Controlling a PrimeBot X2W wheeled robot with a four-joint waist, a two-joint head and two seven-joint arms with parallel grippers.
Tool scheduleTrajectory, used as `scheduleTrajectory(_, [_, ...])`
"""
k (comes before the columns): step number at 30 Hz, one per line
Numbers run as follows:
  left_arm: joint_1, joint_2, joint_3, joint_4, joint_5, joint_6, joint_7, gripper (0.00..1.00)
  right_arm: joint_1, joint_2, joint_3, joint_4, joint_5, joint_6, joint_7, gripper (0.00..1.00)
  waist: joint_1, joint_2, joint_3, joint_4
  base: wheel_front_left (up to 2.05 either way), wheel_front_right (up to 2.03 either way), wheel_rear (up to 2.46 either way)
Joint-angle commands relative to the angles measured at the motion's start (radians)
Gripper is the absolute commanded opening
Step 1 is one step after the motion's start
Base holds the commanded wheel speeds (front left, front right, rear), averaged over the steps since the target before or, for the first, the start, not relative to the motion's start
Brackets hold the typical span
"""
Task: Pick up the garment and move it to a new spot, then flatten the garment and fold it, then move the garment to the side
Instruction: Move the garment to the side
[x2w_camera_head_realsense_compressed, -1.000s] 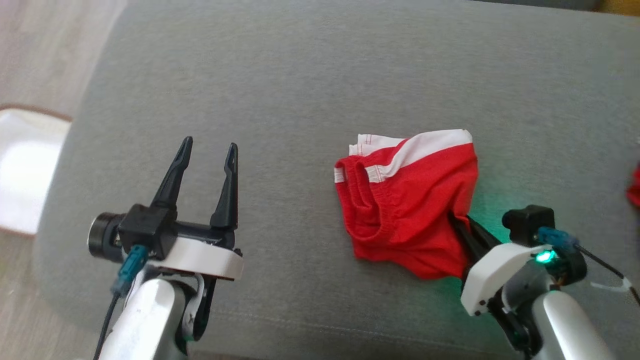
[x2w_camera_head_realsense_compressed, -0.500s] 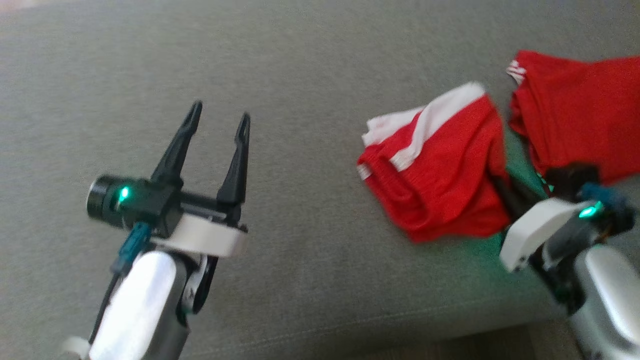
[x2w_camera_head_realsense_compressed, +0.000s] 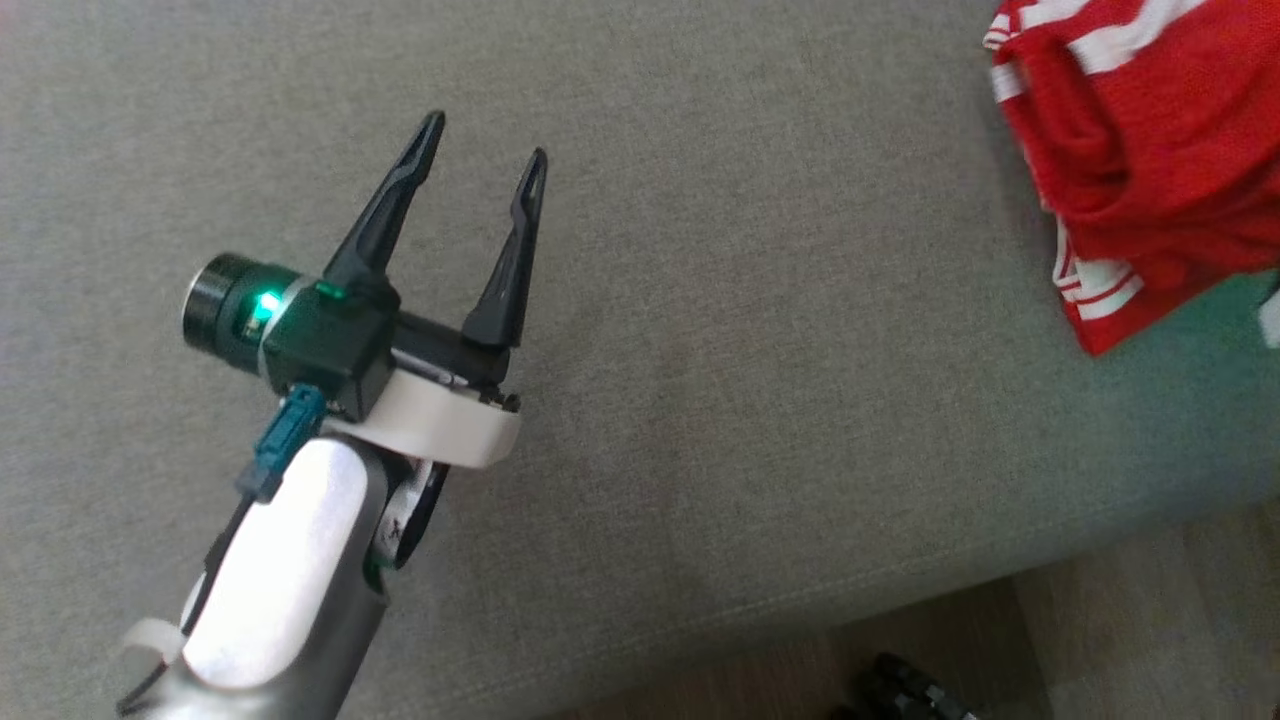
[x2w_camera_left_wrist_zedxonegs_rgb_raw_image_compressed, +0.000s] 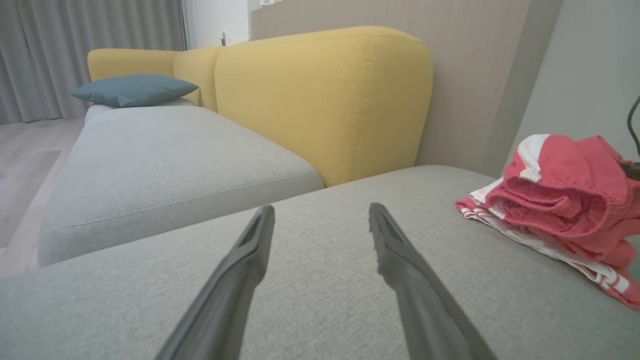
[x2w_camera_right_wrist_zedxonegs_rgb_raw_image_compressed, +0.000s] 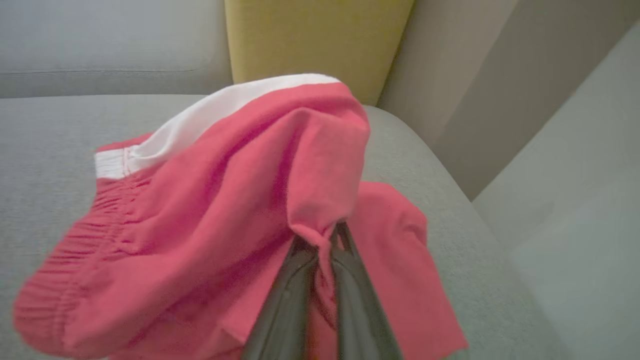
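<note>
right gripper (x2w_camera_right_wrist_zedxonegs_rgb_raw_image_compressed: 330, 235) is pinched shut on a fold of the red shorts (x2w_camera_right_wrist_zedxonegs_rgb_raw_image_compressed: 215, 200), the cloth bunched between its fingers and standing in a peak. left gripper (x2w_camera_head_realsense_compressed: 485, 140) hangs wide and empty over the middle of the grey seat (x2w_camera_head_realsense_compressed: 760, 400). the shorts sit at the seat's right end, partly draped on a second red piece with white stripes (x2w_camera_head_realsense_compressed: 1095, 290). the cloth looks light, soft and limp, so it should sag and trail from a single pinch. the elastic waistband or the white side band seems the firmer place to take hold. how many layers the fingers have caught is hard to tell. the shorts' lower edge is cut off in the right wrist view, and where one red piece ends and the other starts is unclear.
</note>
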Motion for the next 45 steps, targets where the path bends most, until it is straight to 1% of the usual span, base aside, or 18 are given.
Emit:
scheduleTrajectory(1, [-0.040,0.019,0.024,-0.041,0.011,-0.003,0.003,1.00,-0.009,-0.039,-0.013,-0.016,-0.005,0.007,-0.012,0.00,-0.0002,0.0000,0.021,-0.009,0.00,0.00,0.00])
scheduleTrajectory(7, [-0.074,0.018,0.001,-0.048,0.023,-0.015,0.006,1.00,-0.019,-0.052,-0.070,0.043,-0.041,0.007,-0.022,0.00,-0.0002,0.0000,0.049,-0.006,0.00,0.00,0.00])
scheduleTrajectory(8, [-0.078,0.017,-0.001,-0.049,0.025,-0.016,0.008,1.00,-0.024,-0.053,-0.075,0.054,-0.053,0.007,-0.026,0.02,-0.0002,0.0000,0.053,-0.006,0.00,0.00,0.00])
scheduleTrajectory(10, [-0.086,0.016,-0.007,-0.052,0.026,-0.018,0.010,1.00,-0.036,-0.045,-0.094,0.075,-0.073,0.007,-0.041,0.45,-0.0002,0.0000,0.061,-0.004,0.00,0.00,0.00])
scheduleTrajectory(11, [-0.089,0.015,-0.010,-0.052,0.026,-0.020,0.011,1.00,-0.042,-0.045,-0.108,0.094,-0.090,0.007,-0.041,0.97,-0.0002,0.0000,0.065,-0.002,0.00,0.00,0.00])
scheduleTrajectory(12, [-0.092,0.014,-0.014,-0.052,0.027,-0.021,0.011,1.00,-0.047,-0.041,-0.120,0.110,-0.107,0.007,-0.042,1.00,-0.0002,0.0000,0.068,0.000,0.00,0.00,0.00])
scheduleTrajectory(17, [-0.095,0.012,-0.022,-0.048,0.023,-0.024,0.008,1.00,-0.072,-0.009,-0.184,0.154,-0.196,0.007,-0.061,1.00,-0.0002,0.0000,0.069,0.009,0.00,0.00,0.00])
scheduleTrajectory(21, [-0.089,0.008,-0.022,-0.037,0.014,-0.021,0.003,1.00,-0.061,0.016,-0.217,0.150,-0.239,0.007,-0.099,1.00,-0.0002,0.0000,0.052,0.020,0.00,0.00,0.00])
scheduleTrajectory(24, [-0.072,0.003,-0.021,-0.022,0.005,-0.014,-0.004,1.00,-0.031,0.045,-0.245,0.107,-0.252,0.007,-0.152,1.00,-0.0002,0.0000,0.022,0.035,0.00,0.00,0.00])
scheduleTrajectory(27, [-0.041,-0.001,-0.014,-0.006,-0.009,0.000,-0.011,1.00,0.026,0.088,-0.251,0.021,-0.249,0.007,-0.194,1.00,-0.0002,0.0000,-0.022,0.054,0.00,0.00,0.00])
scheduleTrajectory(33, [0.044,0.002,0.024,0.012,-0.043,0.043,-0.020,1.00,0.174,0.208,-0.181,-0.211,-0.234,0.007,-0.207,1.00,-0.0002,0.0000,-0.113,0.104,0.00,0.00,0.00])
scheduleTrajectory(35, [0.073,0.005,0.037,0.011,-0.052,0.058,-0.022,1.00,0.219,0.248,-0.146,-0.280,-0.227,0.007,-0.200,1.00,-0.0002,0.0000,-0.137,0.128,0.00,0.00,0.00])
scheduleTrajectory(36, [0.099,0.010,0.053,0.009,-0.062,0.072,-0.024,1.00,0.258,0.284,-0.112,-0.336,-0.217,0.007,-0.192,1.00,-0.0002,0.0000,-0.157,0.153,0.00,0.00,0.00])
scheduleTrajectory(39, [0.136,0.018,0.078,0.011,-0.079,0.089,-0.026,1.00,0.310,0.325,-0.065,-0.396,-0.205,0.007,-0.183,1.00,-0.0002,0.0000,-0.189,0.196,0.00,0.00,0.00])
scheduleTrajectory(45, [0.208,0.037,0.131,0.021,-0.103,0.129,-0.028,1.00,0.384,0.370,0.001,-0.460,-0.185,0.007,-0.167,1.00,-0.0002,0.0000,-0.244,0.261,0.00,0.00,0.00])
